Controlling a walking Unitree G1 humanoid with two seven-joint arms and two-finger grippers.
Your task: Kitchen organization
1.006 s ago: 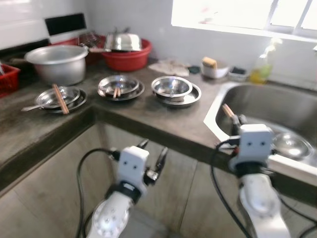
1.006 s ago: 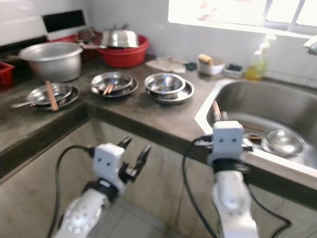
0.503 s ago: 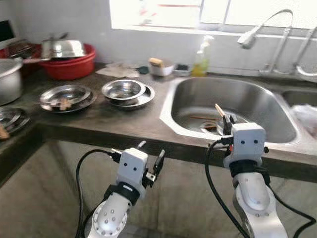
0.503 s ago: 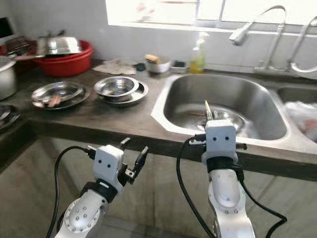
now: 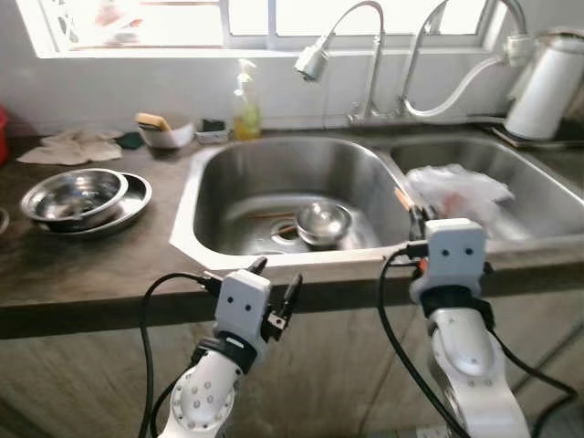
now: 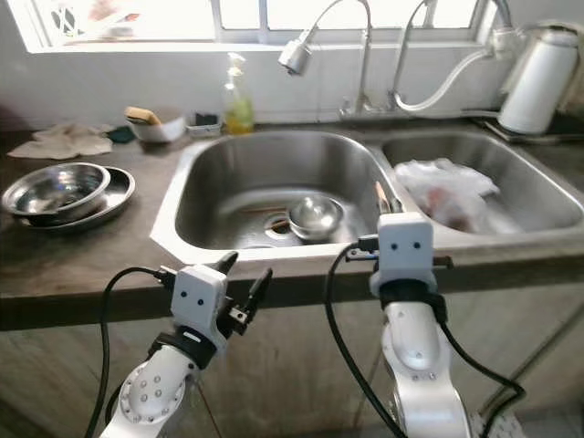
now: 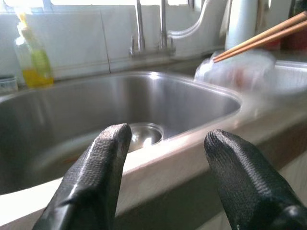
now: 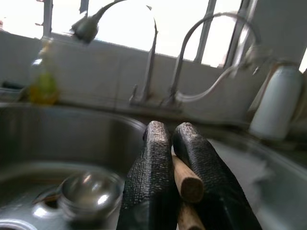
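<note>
Dark surface (image 5: 82, 265) w/ double sink (image 5: 274, 196); steel bowl (image 5: 324, 222) by the drain. Stacked bowls (image 5: 78, 196) at left. Right tool (image 8: 173, 163) clamped on chopsticks (image 8: 186, 184) at sink front edge. Left tool (image 7: 163, 167) wide apart, nothing held, below the edge.

A double steel sink (image 5: 205, 173) sits in a dark counter (image 5: 82, 265) below a window. A small steel bowl (image 5: 323, 222) lies near the drain of the left basin; crumpled plastic (image 5: 456, 189) lies in the right basin. Two taps (image 5: 370, 55) rise behind, with a yellow soap bottle (image 5: 245, 108) and a white kettle (image 5: 546, 87). Stacked steel bowls (image 5: 78, 196) rest on the counter. The left gripper (image 5: 276, 285) hangs below the counter edge, fingers apart. The right gripper (image 5: 416, 219) pinches chopsticks (image 5: 403, 197) at the sink's front rim.
</note>
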